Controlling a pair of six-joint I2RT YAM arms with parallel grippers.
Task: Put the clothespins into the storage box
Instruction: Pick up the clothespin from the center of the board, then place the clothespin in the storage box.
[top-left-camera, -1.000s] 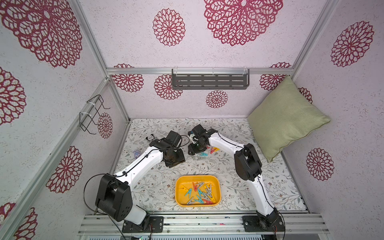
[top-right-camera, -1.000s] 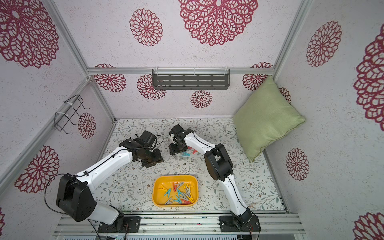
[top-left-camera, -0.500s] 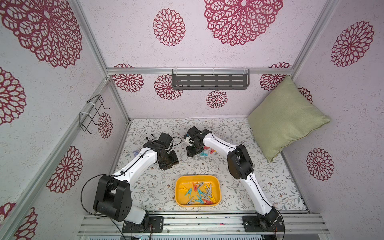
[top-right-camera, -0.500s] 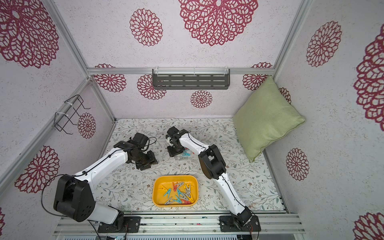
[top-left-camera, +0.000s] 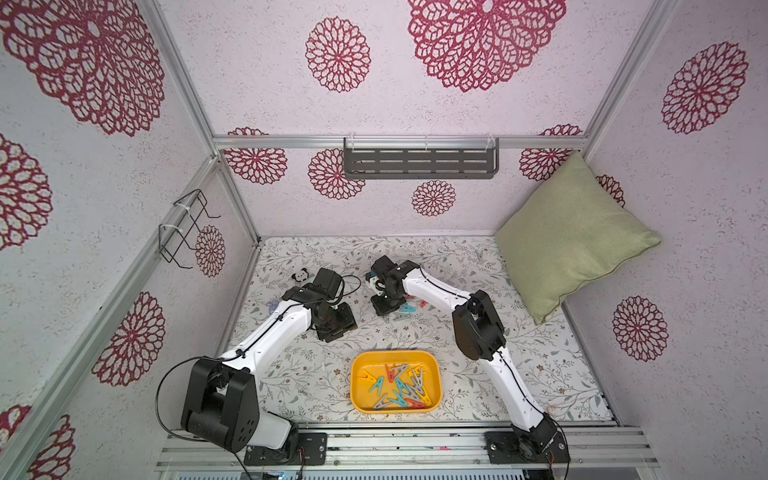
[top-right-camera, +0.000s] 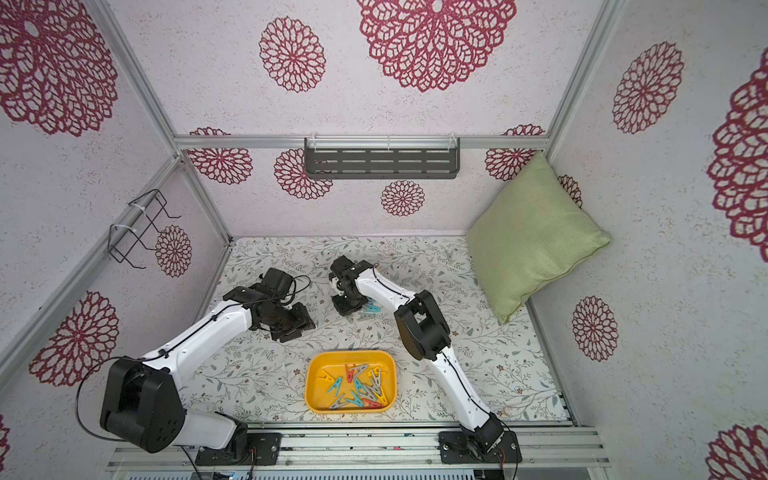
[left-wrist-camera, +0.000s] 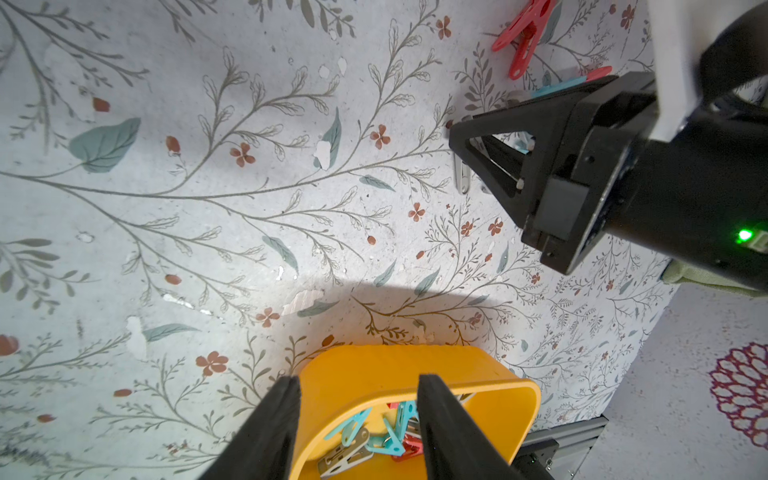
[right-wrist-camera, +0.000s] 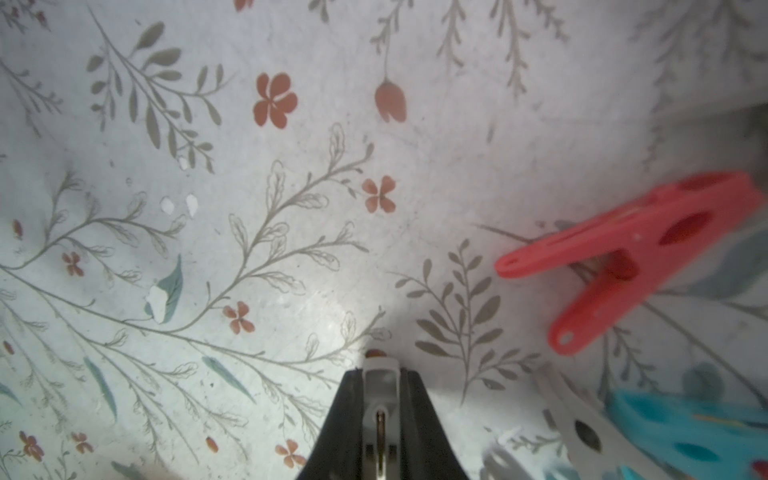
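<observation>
storage box (top-left-camera: 360, 397): lower centre in both top views, mixed clothespins (top-left-camera: 401, 386) inside | left pincer (left-wrist-camera: 359, 380): jaws apart, empty (over the worktop (left-wrist-camera: 208, 208)) | right pincer (right-wrist-camera: 380, 371): mid-frame, clamped on pale grey clothespin (right-wrist-camera: 380, 399) | red clothespin (right-wrist-camera: 631, 253), teal clothespin (right-wrist-camera: 685, 428): loose beside it

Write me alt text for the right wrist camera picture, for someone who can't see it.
The right gripper has its jaws shut on a pale grey clothespin, close to a floral mat. A red clothespin and a teal clothespin lie nearby on the mat.
</observation>
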